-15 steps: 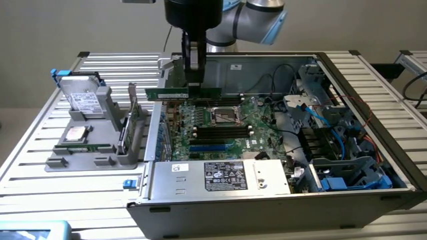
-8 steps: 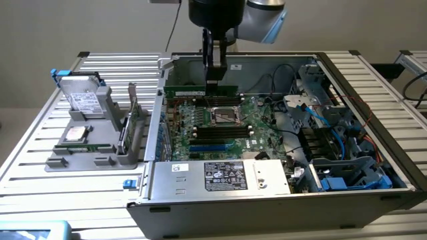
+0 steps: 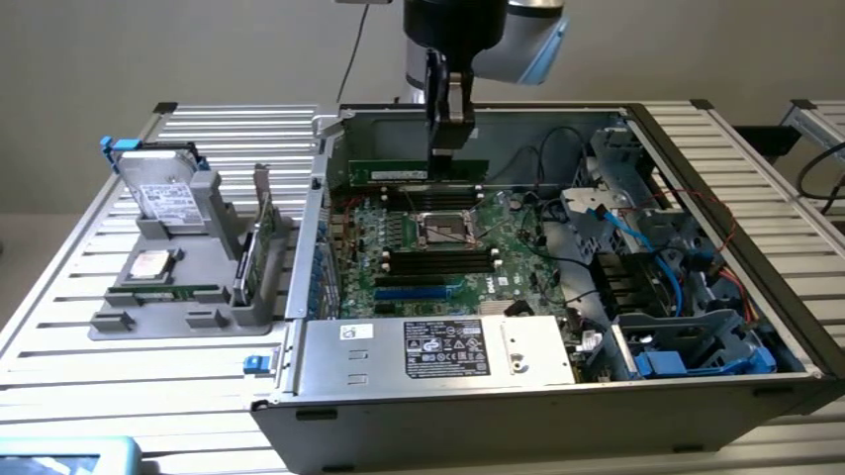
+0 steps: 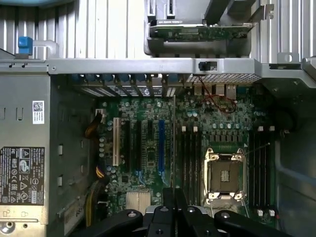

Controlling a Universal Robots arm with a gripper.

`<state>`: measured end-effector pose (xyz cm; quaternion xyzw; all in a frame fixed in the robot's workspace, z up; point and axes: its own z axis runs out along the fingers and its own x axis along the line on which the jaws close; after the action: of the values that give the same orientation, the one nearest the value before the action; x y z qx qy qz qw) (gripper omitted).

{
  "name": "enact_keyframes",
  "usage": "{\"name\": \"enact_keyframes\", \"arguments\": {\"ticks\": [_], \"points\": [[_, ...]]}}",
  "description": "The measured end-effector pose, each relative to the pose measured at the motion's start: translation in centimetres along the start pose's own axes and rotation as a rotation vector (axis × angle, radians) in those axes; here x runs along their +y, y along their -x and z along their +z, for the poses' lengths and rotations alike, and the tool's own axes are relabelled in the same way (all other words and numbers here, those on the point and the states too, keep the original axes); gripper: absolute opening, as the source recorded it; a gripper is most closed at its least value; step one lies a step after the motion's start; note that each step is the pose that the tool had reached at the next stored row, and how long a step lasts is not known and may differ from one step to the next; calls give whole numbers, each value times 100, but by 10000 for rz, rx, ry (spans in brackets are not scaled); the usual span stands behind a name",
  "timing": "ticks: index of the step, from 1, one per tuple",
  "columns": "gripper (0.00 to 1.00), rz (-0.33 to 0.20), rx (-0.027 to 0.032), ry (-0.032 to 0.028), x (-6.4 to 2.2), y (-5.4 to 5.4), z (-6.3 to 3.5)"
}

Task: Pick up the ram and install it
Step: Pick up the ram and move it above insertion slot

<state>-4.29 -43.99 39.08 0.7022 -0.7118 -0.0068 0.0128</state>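
Since the ram (image 3: 412,174) is a thin green board w/ a row of small chips, it should be light and stiff along its length, but fragile. I'd judge it cracks if twisted, and the contact edge shouldn't get knocked or rubbed. Best hold is a pinch on the two flat faces at about mid-length, up by the top edge and away from the contacts, so it hangs level. Those faces look smooth, so an off-centre pinch could let it tip.

Claw (image 3: 449,146) is almost fully closed, clenched on the ram's upper edge near the middle; fingers point straight down; the stick hangs below them w/ its long side level, running across the exterior view. As far as I can tell it touches nothing but the claw.

Ram is inside the open computer case (image 3: 555,416), near the back wall and above the motherboard (image 3: 396,233); in the exterior view it's just behind the cpu socket (image 3: 446,230). The black memory slots (image 3: 436,262) lie on both sides of that socket.

In the wrist view the claw (image 4: 169,200) has its fingers pressed close together over the motherboard. A grey holder (image 3: 185,287) w/ a hard drive (image 3: 165,193) stands outside the case at the exterior view's left, well apart from the ram.
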Motion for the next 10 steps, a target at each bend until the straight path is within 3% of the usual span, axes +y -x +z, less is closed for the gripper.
{"name": "enact_keyframes", "arguments": {"ticks": [10], "points": [[13, 0, 2, 15, -359, 44, 17]]}}
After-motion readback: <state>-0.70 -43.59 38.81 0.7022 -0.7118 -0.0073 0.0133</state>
